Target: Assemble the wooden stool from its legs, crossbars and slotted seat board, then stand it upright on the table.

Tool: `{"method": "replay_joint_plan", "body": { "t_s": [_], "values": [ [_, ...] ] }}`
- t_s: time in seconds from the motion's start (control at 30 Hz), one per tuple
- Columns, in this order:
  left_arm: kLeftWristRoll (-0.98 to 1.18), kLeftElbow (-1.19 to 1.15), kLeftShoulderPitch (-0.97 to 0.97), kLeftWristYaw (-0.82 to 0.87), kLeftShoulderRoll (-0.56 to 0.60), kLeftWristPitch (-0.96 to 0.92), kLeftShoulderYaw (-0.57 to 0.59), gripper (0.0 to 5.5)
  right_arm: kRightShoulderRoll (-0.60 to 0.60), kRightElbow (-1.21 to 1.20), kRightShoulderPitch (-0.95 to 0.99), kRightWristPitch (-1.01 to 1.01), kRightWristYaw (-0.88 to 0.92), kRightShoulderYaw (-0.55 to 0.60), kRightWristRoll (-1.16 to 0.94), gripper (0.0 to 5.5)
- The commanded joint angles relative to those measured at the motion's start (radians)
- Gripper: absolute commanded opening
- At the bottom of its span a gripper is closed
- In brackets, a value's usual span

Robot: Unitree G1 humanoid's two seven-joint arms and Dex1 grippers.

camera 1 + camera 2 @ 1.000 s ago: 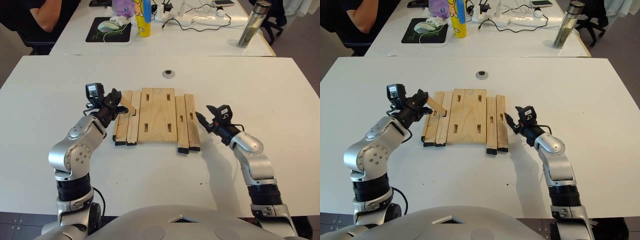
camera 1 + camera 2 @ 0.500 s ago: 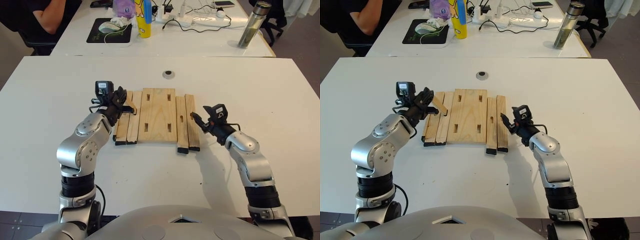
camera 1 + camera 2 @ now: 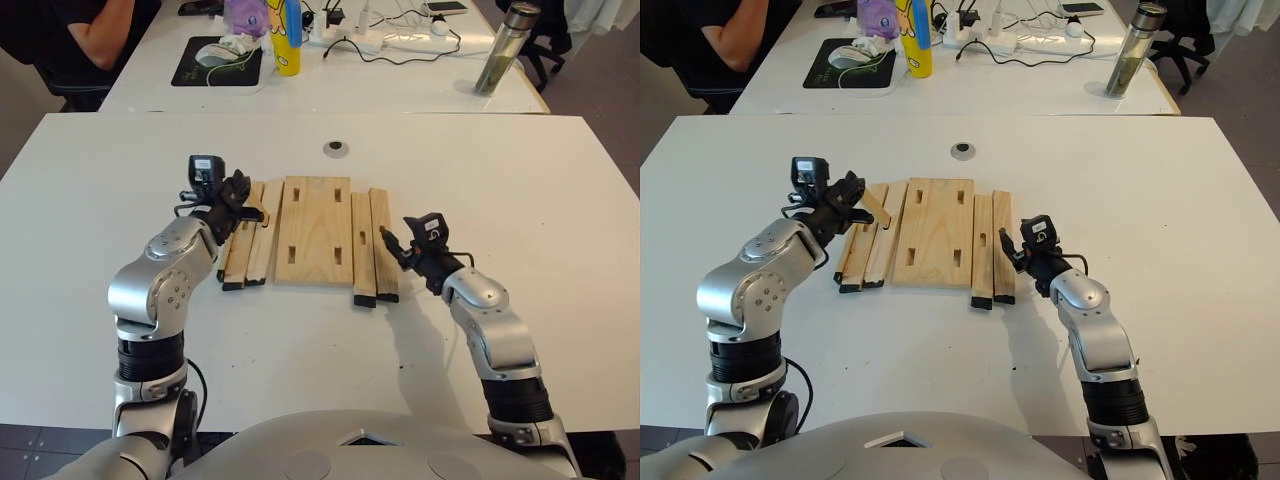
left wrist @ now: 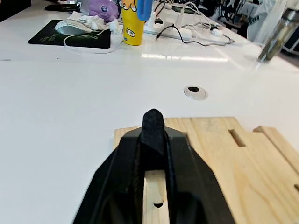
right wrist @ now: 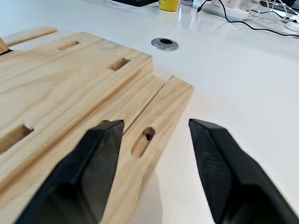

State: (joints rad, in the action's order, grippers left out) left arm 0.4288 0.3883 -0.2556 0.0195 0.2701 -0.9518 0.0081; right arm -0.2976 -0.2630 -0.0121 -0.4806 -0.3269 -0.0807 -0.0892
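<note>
We judged the stool barely begun: seat board (image 3: 316,228) and legs (image 3: 250,243) lay flat mid-counter (image 3: 520,180). Left claw (image 3: 237,196) pinched a crossbar (image 3: 873,205); right claw (image 5: 155,128) gaped astride the rightmost leg (image 3: 383,245). All joining was yet to do.

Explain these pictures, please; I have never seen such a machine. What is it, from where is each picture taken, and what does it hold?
It is a humanoid robot with two arms, each ending in a two-finger gripper. Two pictures look down from its head; two come from cameras on its wrists. On the table lies a slotted seat board, with wooden legs flat on each side. The left gripper is shut on a short crossbar. The right gripper is open at the outermost right leg.
</note>
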Motion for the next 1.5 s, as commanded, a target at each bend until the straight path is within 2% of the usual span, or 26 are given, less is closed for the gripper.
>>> {"method": "replay_joint_plan", "body": {
  "t_s": [0.03, 0.17, 0.47, 0.6, 0.63, 0.87, 1.07, 1.17, 1.37, 1.5],
  "values": [
    [-0.089, -0.073, 0.045, -0.074, 0.074, -0.020, -0.162, 0.43, 0.004, -0.007, -0.004, -0.022, 0.012, 0.006, 0.003, 2.58],
    [-0.134, -0.103, 0.021, -0.112, 0.073, 0.023, -0.203, 0.43, -0.005, -0.004, 0.001, -0.028, 0.001, 0.000, 0.003, 2.58],
    [-0.152, -0.131, 0.051, -0.135, 0.049, 0.044, -0.161, 0.43, -0.023, 0.012, 0.024, -0.031, -0.028, -0.005, 0.002, 2.58],
    [-0.167, -0.130, 0.035, -0.153, 0.035, 0.117, -0.150, 0.43, -0.026, 0.032, 0.034, -0.022, -0.035, -0.005, 0.002, 2.58],
    [-0.175, -0.123, 0.031, -0.152, 0.035, 0.133, -0.147, 0.80, -0.027, 0.038, 0.036, -0.019, -0.037, -0.005, 0.002, 2.58],
    [-0.186, -0.069, 0.001, -0.184, 0.015, 0.282, -0.097, 1.66, -0.023, 0.083, 0.040, 0.012, -0.042, -0.003, 0.002, 2.58],
    [-0.192, 0.038, 0.004, -0.218, 0.015, 0.501, -0.022, 1.66, -0.017, 0.145, 0.048, 0.056, -0.047, -0.007, 0.005, 2.58],
    [-0.173, 0.026, -0.064, -0.211, -0.009, 0.516, 0.003, 1.66, -0.015, 0.176, 0.062, 0.076, -0.052, -0.011, 0.006, 2.58],
    [-0.102, -0.134, -0.227, -0.244, -0.066, 0.475, 0.014, 0.74, -0.004, 0.220, 0.099, 0.107, -0.053, -0.024, 0.013, 2.58],
    [-0.100, -0.243, -0.270, -0.275, -0.066, 0.440, -0.001, 0.14, 0.004, 0.219, 0.116, 0.116, -0.053, -0.025, 0.011, 2.58]
  ]
}}
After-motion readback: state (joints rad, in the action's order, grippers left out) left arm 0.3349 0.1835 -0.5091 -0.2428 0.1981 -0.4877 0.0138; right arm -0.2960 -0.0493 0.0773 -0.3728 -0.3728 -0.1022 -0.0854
